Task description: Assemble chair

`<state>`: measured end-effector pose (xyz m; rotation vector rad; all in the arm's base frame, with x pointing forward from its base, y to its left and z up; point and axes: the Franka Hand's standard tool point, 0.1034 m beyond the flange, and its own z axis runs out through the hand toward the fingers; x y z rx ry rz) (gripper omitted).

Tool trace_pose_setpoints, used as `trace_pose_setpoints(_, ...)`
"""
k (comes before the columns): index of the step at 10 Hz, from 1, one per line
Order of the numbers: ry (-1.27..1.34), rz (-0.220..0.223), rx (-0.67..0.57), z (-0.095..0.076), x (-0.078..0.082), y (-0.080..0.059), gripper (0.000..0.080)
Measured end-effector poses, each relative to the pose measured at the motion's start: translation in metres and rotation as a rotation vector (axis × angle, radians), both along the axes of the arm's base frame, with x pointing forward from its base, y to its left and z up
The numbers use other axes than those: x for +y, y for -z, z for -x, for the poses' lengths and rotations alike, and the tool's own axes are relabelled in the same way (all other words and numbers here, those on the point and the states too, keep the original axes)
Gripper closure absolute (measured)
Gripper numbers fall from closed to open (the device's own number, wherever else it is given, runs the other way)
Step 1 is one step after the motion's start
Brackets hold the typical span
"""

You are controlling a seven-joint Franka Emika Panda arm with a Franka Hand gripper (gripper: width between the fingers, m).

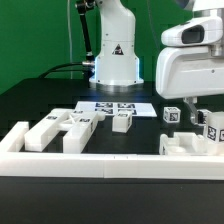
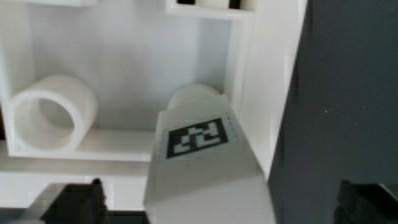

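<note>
Pincer: your pincer [image 2: 217,205] stands open, with 1 dark finger [image 2: 68,203] on each side of a tagged white bar [image 2: 199,150] and neither touching it.
Chair piece below: the blocky white piece [image 1: 188,146] under the pincer lies on the dark surface [image 1: 40,105], to the exterior view's right of the marker board [image 1: 113,105].
Loose chair parts: you see a cluster of white pieces [image 1: 60,130] to the exterior view's left of the marker board, and 1 small block [image 1: 122,122] just in front of it.
Border: a long white rail [image 1: 100,165] runs nearer the camera than the marker board.
</note>
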<state>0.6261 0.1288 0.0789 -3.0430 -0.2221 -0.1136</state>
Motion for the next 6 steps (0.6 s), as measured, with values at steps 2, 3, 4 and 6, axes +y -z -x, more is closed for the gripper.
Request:
trace_pose_setpoints(2,-0.022,0.004,-0.002,-0.0001,-0.0005,0.0000,0.0461)
trace_pose_setpoints(3,-0.022,0.004,-0.002,-0.0002,-0.0012,0.0000,0.0461)
trace_pose_setpoints(4,-0.020,0.004,-0.002,-0.0002,-0.0012,0.0000,0.0511)
trace_pose_setpoints(6,0.012,0.002,0.001,-0.0002,-0.0013,0.0000,0.0511)
